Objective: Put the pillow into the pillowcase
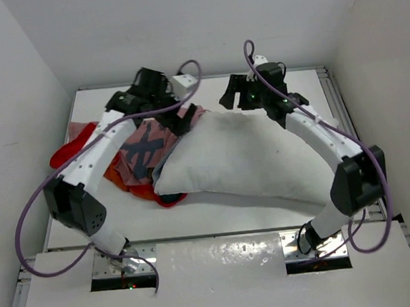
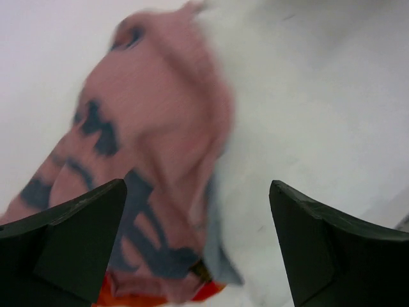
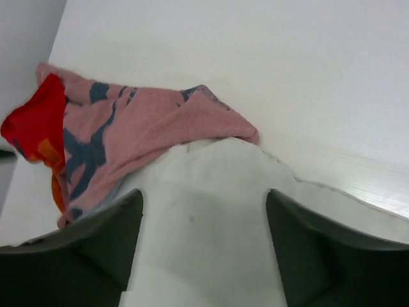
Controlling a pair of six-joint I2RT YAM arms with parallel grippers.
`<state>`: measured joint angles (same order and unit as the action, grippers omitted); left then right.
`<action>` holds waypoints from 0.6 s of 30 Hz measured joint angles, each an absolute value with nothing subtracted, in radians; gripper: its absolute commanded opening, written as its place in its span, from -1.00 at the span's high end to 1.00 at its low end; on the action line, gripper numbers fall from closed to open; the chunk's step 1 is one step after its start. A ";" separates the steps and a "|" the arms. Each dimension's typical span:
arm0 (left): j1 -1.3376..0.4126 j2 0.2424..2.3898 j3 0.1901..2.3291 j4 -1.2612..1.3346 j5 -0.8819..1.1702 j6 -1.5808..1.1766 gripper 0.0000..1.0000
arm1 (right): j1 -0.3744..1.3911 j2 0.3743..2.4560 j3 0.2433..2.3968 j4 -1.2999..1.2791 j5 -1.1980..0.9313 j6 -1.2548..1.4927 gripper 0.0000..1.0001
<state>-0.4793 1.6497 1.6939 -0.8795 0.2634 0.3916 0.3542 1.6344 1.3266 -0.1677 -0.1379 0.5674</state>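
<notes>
Across the table (image 1: 218, 220) lies the white pillow (image 1: 255, 156), its far-left corner lying over the pink edge of the crumpled pillowcase (image 1: 144, 151) — and with my left gripper (image 2: 197, 185) and right gripper (image 3: 203, 192) both spread, empty, above that overlap, I'd pinch only case fabric with the left while the right feeds the corner in.

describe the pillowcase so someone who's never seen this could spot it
On the white table, look left of the big white pillow, beneath the left arm. The pillowcase is the crumpled fabric bunched against the pillow's left end. Unlike the plain pillow, it is red-orange and pink with dark blue print.
</notes>
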 measured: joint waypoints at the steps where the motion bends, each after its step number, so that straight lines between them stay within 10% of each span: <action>1: -0.443 1.618 1.671 -0.878 0.250 0.391 -0.86 | 0.359 1.601 1.326 -0.189 -0.131 0.535 0.34; 3: -0.378 1.553 1.614 -0.879 0.222 0.392 -0.83 | 0.380 1.540 1.327 -0.231 -0.113 0.479 0.82; 5: -0.315 1.474 1.516 -0.868 0.198 0.395 -0.80 | 0.414 1.500 1.332 -0.278 -0.093 0.436 0.29; 7: -0.278 1.404 1.405 -0.885 0.190 0.399 -0.80 | 0.471 1.483 1.338 -0.327 -0.070 0.384 -0.73; 9: -0.265 1.369 1.319 -0.891 0.192 0.407 -0.81 | 0.539 1.482 1.338 -0.371 -0.054 0.322 -0.97; 18: -0.241 1.405 1.076 -0.819 0.223 0.421 -0.67 | 0.966 1.515 1.319 -0.485 0.150 0.081 -0.98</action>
<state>-0.2413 1.4048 1.0756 -0.8188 0.2230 0.4210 0.9665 1.5154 1.3186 -0.4850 0.1505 0.0811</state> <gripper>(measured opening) 0.868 0.985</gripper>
